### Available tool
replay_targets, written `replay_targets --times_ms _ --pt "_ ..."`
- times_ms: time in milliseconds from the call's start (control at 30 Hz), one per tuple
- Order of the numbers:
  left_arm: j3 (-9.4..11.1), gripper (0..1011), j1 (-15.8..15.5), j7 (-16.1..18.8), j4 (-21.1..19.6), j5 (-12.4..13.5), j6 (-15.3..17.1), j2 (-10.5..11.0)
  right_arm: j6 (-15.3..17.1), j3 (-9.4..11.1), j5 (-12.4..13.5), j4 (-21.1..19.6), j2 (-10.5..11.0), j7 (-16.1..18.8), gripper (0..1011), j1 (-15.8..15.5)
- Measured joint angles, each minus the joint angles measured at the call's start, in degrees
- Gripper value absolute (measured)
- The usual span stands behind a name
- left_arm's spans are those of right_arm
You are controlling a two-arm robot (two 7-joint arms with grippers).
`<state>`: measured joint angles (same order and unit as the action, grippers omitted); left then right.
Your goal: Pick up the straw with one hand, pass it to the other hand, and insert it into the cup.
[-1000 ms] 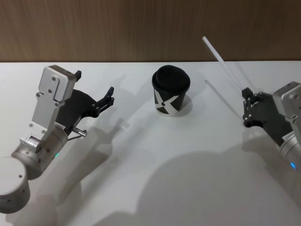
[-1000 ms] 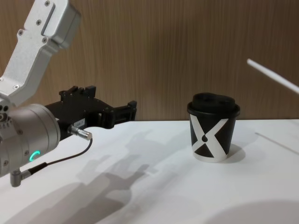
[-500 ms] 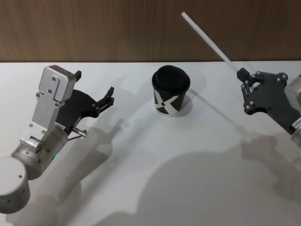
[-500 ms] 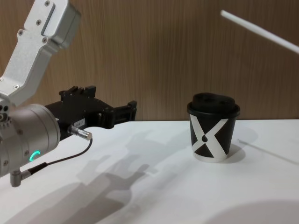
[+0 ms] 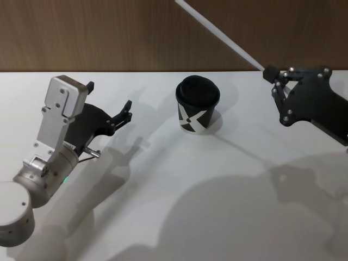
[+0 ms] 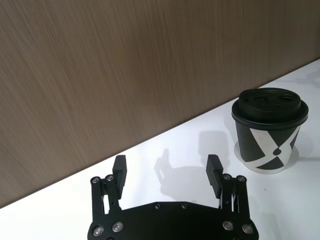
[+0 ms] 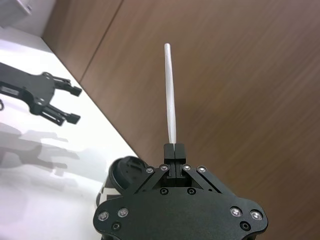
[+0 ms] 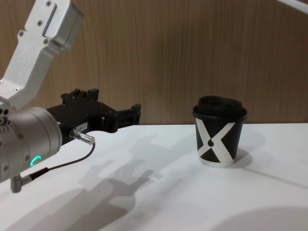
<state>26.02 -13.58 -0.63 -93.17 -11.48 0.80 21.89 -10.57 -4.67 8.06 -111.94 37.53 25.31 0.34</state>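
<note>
in right pincer (image 5: 268, 74), straw (image 5: 220, 33) clamped

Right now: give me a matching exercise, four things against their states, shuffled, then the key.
Things:
1. straw
2. cup
3. left end effector
4. right end effector

States:
A. open, empty
B. upright, lidded
C. shut, gripping
D. tilted, in the air

Pairs: 1-D, 2-B, 3-A, 4-C

Bright light; soft shadows on table (image 5: 163, 163); sharp focus.
</note>
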Motion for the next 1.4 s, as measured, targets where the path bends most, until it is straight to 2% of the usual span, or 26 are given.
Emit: replay_targets --times_ms 233,367,567,767,800,967,1200,1400 --pt "-0.3 1000 0.2 -1.2 -0.7 -0.5 0.1 0.5 -0.5 0.2 1.0 -1.7 1.1 1.6 2 0.1" --pt "-0.7 1000 0.3 -3.0 -1.5 -1.8 0.4 1.2 -0.7 0.3 1.4 -2.3 1.5 2.3 2 0.1" --pt "-1.9 1000 0.7 -6.9 -3.5 -5.0 1.3 2.6 -1.0 0.4 1.9 -3.0 2.0 3.0 2 0.1" --pt "-4.0 1000 1.2 -12.0 -5.8 -10.5 2.6 3.9 -1.1 0.5 2.1 -3.3 2.2 3.3 2 0.2" --pt "-4.0 1000 1.2 -12.0 -5.8 -10.5 2.6 3.9 -1.1 0.5 2.1 -3.4 2.2 3.4 3 0.2" --pt "-5.7 1000 1.5 -15.2 -7.3 -15.0 3.8 4.4 -1.2 0.5 2.3 -3.6 2.4 3.6 2 0.2" --pt "-7.8 1000 1.4 -18.7 -8.8 -22.2 6.0 4.1 -1.2 0.5 2.4 -3.7 2.5 3.8 2 0.2" --pt "-8.8 1000 0.7 -20.7 -9.2 -27.1 7.7 3.3 -1.2 0.5 2.4 -3.8 2.5 3.9 2 0.2"
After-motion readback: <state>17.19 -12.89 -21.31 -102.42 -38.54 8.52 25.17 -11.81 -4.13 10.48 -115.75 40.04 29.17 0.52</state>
